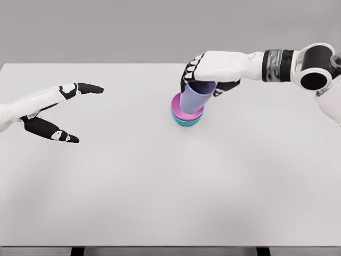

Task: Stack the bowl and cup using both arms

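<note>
Two bowls (186, 115) sit nested (pink over teal); right hand (205, 74) grips the purple cup (195, 96), lowering it inside. Release comes next. Left hand (50, 112) hangs spread, empty.

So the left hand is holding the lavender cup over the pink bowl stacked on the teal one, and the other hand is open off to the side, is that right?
Not quite: the head view shows the right hand, not the left, gripping the lavender plastic cup over the pink bowl stacked in the teal bowl. The open hand off to the side is the left hand.
</note>
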Action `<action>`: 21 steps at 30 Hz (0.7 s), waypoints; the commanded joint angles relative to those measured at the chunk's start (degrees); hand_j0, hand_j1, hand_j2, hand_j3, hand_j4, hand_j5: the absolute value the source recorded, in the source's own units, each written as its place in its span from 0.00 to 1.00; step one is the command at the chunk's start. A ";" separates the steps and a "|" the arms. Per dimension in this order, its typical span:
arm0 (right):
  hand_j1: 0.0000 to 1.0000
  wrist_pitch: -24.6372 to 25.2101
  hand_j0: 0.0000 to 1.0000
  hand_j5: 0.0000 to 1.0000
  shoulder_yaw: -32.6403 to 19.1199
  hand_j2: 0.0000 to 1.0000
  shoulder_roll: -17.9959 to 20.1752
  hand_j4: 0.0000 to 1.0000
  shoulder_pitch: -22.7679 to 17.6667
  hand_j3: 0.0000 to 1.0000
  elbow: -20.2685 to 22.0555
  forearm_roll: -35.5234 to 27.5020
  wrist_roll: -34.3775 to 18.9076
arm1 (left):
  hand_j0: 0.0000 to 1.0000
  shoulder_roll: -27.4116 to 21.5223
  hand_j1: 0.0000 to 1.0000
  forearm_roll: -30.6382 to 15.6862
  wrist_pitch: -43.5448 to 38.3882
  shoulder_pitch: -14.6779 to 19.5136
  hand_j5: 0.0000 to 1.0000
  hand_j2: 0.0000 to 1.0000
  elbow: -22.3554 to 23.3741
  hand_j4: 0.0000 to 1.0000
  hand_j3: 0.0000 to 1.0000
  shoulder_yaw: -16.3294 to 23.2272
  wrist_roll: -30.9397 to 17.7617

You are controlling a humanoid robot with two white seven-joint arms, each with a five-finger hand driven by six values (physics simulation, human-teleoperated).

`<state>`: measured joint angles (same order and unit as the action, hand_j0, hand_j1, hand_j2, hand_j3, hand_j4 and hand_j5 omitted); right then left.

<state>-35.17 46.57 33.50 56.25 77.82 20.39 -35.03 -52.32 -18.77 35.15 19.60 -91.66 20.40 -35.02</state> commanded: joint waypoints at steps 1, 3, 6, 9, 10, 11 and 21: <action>0.66 0.17 0.66 0.66 1.32 0.66 -1.16 0.66 0.00 0.66 -1.79 -0.17 0.03 | 1.00 -0.06 1.00 -0.48 -0.15 0.00 1.00 1.00 -0.01 1.00 1.00 -0.01 0.02; 0.67 0.17 0.67 0.67 2.03 0.67 -1.77 0.67 0.35 0.67 -2.67 -0.09 0.03 | 1.00 -0.06 1.00 -0.48 -0.15 -0.09 1.00 1.00 -0.01 1.00 1.00 -0.01 0.02; 0.67 0.17 0.67 0.67 2.03 0.67 -2.48 0.67 0.35 0.67 -3.64 0.09 0.03 | 1.00 0.03 1.00 -0.48 -0.15 -0.09 1.00 1.00 -0.01 1.00 1.00 -0.01 0.02; 0.68 0.17 0.68 0.68 1.94 0.68 -3.71 0.68 0.44 0.68 -4.78 2.02 0.03 | 1.00 0.03 1.00 -0.48 -0.15 -0.09 1.00 1.00 -0.01 1.00 1.00 -0.01 0.02; 0.68 0.17 0.68 0.68 1.85 0.68 -3.71 0.68 0.53 0.68 -4.78 2.02 0.03 | 1.00 0.03 1.00 -0.48 -0.15 -0.09 1.00 1.00 -0.01 1.00 1.00 -0.01 0.02; 0.68 0.17 0.68 0.68 1.85 0.68 -3.80 0.68 0.88 0.68 -4.78 2.02 0.03 | 1.00 -0.06 1.00 -0.48 -0.15 -0.09 1.00 1.00 -0.01 1.00 1.00 -0.01 0.02; 1.00 0.17 1.00 1.00 0.10 1.00 -1.43 1.00 1.32 1.00 0.92 2.29 0.03 | 1.00 0.03 1.00 -0.48 -0.15 -0.09 1.00 1.00 -0.01 1.00 1.00 -0.01 0.02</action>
<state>-35.17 47.32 31.09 57.31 76.56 22.95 -35.03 -52.23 -18.77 35.15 19.51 -91.66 20.41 -35.02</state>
